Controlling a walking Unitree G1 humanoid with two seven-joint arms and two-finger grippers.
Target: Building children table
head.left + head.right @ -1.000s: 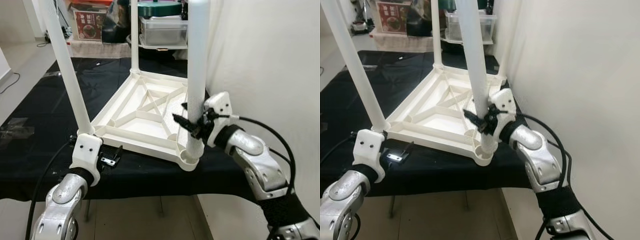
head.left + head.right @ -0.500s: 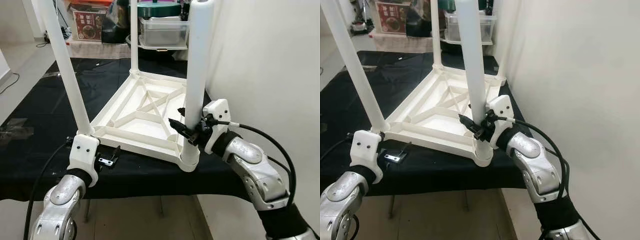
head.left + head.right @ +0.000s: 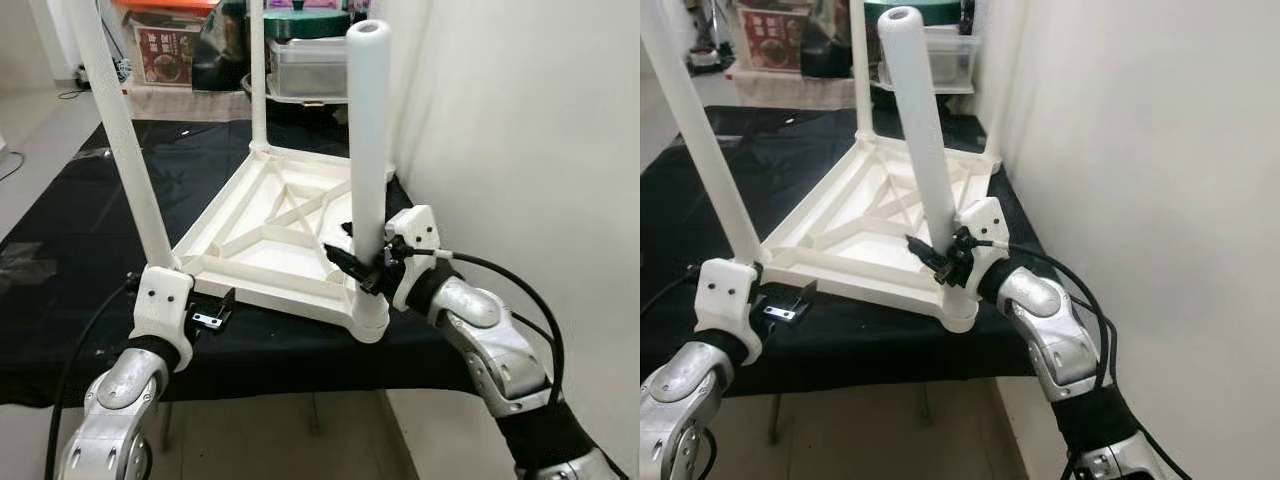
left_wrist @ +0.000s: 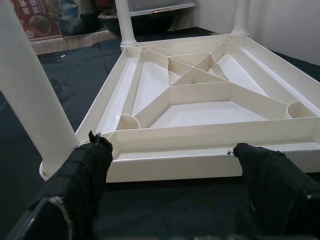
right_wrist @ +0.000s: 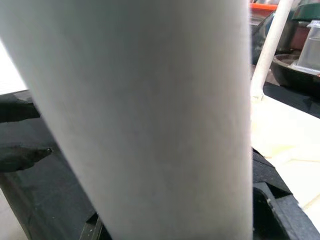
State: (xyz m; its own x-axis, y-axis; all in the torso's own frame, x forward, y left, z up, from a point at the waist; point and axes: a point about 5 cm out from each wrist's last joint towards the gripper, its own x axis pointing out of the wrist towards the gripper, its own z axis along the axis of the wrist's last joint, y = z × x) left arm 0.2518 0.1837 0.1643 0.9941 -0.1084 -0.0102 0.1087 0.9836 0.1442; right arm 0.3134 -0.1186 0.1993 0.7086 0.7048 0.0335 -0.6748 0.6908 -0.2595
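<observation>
Soft, even indoor light filled the head views, and the white wall (image 3: 520,140) beside the upturned table (image 3: 290,235) was bright without glare. The black cloth (image 3: 80,230) under the table swallowed detail. Shadows were faint. In the right wrist view the leg (image 5: 150,115) was blurred, probably too close to focus; the left wrist view was sharp.
</observation>
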